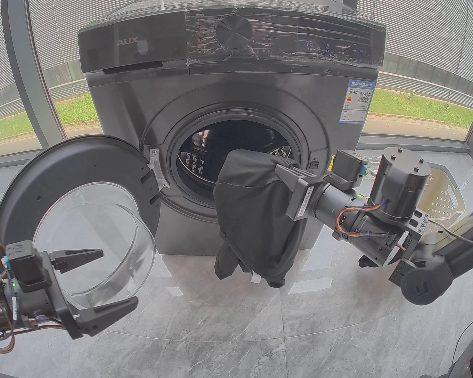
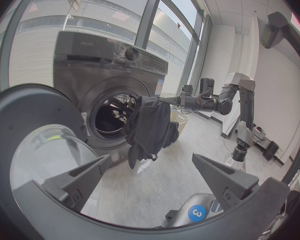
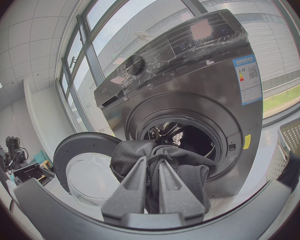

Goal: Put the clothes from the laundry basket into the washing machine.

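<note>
2 grippers work before the washer (image 1: 236, 90), which stands against tall windows with its round door (image 1: 63, 164) swung wide to the robot's left. The right gripper (image 1: 279, 173) is clenched on a black garment (image 1: 252, 211), its 2 fingers pinched together on a bunched fold of the cloth at the garment's upper right edge; the right wrist view shows the same grip (image 3: 152, 160), with fabric (image 3: 133, 150) gathered around the finger ends. The garment hangs directly in front of the washer's opening, its top level with the lower half of the opening and partly covering it, while its loose lower end dangles just above the marble floor (image 1: 220, 321). I cannot tell whether any of it touches the rim. The dark drum (image 1: 220, 143) shows above and behind it. The left gripper (image 1: 118, 276) is released, jaws spread wide with nothing between them, low at the robot's left in front of the door's glass bowl. The pale basket (image 1: 446, 195) sits to the washer's right, behind the right arm; a dark cloth (image 3: 295, 167) hangs at its near side.
</note>
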`<state>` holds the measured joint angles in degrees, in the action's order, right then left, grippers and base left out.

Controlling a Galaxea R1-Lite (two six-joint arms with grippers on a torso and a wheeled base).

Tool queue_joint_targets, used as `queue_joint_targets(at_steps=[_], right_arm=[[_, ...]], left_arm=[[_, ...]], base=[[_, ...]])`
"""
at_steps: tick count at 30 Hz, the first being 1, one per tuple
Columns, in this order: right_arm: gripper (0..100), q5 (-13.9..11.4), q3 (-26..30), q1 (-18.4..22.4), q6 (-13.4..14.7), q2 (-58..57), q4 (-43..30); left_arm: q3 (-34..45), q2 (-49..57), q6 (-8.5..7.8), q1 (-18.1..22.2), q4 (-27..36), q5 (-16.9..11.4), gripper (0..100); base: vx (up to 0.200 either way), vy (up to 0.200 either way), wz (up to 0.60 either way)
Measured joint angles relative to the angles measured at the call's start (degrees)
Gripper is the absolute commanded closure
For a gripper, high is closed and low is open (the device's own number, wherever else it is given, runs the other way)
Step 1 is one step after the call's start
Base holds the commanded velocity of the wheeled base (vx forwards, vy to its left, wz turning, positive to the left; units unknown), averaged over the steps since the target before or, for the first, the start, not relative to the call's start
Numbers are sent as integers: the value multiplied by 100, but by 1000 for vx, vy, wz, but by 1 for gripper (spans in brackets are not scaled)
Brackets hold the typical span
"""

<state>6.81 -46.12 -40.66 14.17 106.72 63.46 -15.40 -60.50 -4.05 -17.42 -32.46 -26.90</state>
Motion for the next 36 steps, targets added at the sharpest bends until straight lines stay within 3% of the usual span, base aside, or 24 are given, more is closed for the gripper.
queue_joint_targets(at_steps=[17,29,36], right_arm=[[100,46,-223,-243,0,318,85],[100,46,-54,-413,-5,263,233],[100,43,78,-460,-10,188,252]], left_arm=[[-649,-2673,26,-809,-1215,37,0],[-1407,-4013,200,-833,-1640,74,0],[-1710,-4652,213,-739,-1899,90,0]], base=[[0,0,0],[0,0,0],[0,0,0]])
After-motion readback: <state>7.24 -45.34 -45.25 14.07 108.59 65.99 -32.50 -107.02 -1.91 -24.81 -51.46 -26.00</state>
